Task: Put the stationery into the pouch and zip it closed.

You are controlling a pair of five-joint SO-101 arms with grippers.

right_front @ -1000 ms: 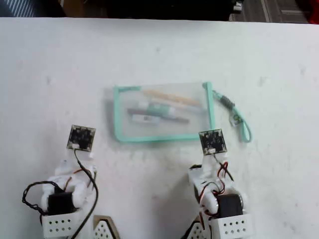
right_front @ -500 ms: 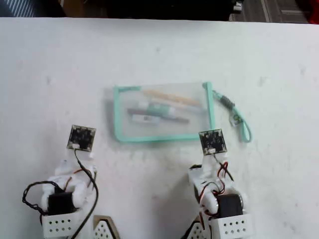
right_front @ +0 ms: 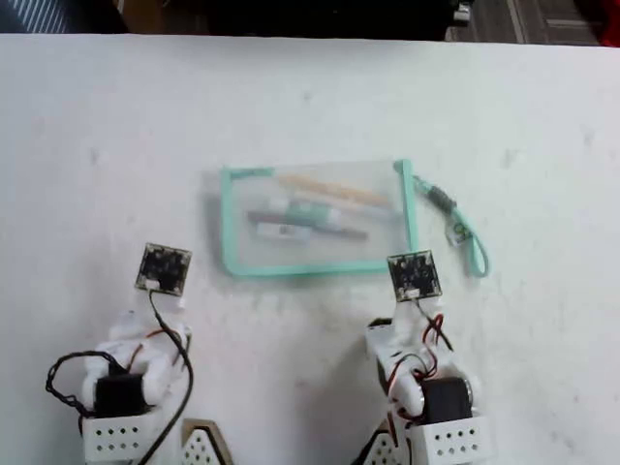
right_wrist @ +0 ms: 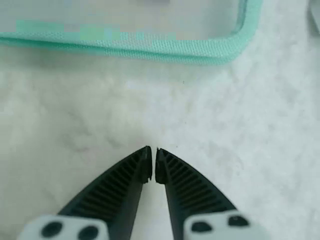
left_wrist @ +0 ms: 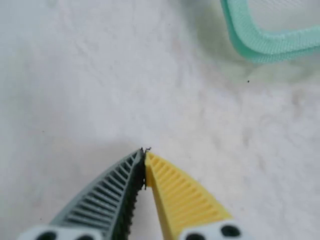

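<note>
A clear pouch (right_front: 310,221) with a teal border lies flat mid-table, holding several stationery pieces, among them a wooden stick (right_front: 331,189) and a dark pen (right_front: 308,224). Its teal wrist strap (right_front: 455,228) trails off the right end. My left gripper (left_wrist: 144,152) is shut, with nothing in it, over bare table near the pouch's teal corner (left_wrist: 260,44). My right gripper (right_wrist: 153,151) is also shut with nothing held, just short of the pouch's near edge (right_wrist: 150,46). In the high view both arms (right_front: 163,268) (right_front: 414,274) sit at the table's near side, in front of the pouch.
White table (right_front: 310,97) stretches bare behind and beside the pouch. The arm bases and their cables (right_front: 116,387) occupy the near edge. A dark gap runs beyond the table's far edge.
The left arm's wrist has shifted slightly toward the right, nearer the pouch. The right arm and the pouch have not moved.
</note>
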